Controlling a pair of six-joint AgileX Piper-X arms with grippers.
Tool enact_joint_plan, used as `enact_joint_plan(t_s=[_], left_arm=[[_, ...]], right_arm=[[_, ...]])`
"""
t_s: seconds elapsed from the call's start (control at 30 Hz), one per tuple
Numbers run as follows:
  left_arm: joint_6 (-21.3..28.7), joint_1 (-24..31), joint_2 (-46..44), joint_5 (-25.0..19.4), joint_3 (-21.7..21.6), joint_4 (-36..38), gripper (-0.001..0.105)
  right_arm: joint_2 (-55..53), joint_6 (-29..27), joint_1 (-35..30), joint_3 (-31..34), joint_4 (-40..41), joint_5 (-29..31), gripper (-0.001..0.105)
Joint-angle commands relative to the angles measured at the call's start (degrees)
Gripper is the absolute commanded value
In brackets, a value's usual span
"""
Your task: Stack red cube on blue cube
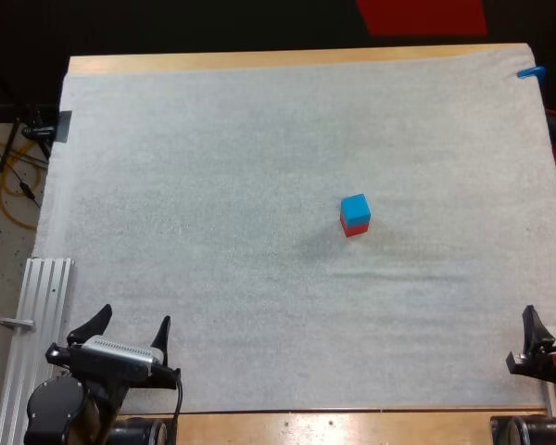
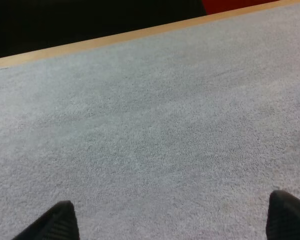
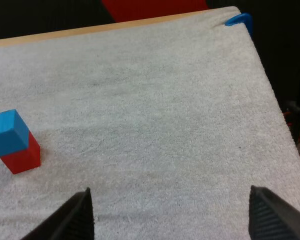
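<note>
My left gripper [image 1: 130, 326] is at the near edge of the white mat [image 1: 213, 185], fingers [image 2: 57, 223] spread wide, nothing between them. My right gripper [image 3: 172, 220] is at the near right edge, also wide apart and holding nothing. Further out, right of the mat's centre and well apart from both grippers, the blue cube [image 1: 355, 209] sits on top of the red cube [image 1: 353, 228], slightly offset. The red one rests on the mat. The wooden table [image 1: 259, 61] edge shows beyond.

The mat [image 1: 213, 232] is nubby matt cloth, the table [image 1: 259, 61] smooth wood, the blue cube [image 1: 355, 209] smooth-faced.
</note>
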Motion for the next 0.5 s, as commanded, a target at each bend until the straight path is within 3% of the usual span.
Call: enact_joint_plan(t_s=[0.0,0.47], left_arm=[[-0.7,-0.1,-7.8,0.0,-0.1,-0.8,0.074],[-0.7,-0.1,-7.8,0.5,-0.1,-0.8,0.074]], right_arm=[[-2.3,-1.2,-0.3,-0.1,-0.6,-1.3,0.063],[-2.3,-1.0,-0.3,-0.1,-0.6,-2.2,0.063]])
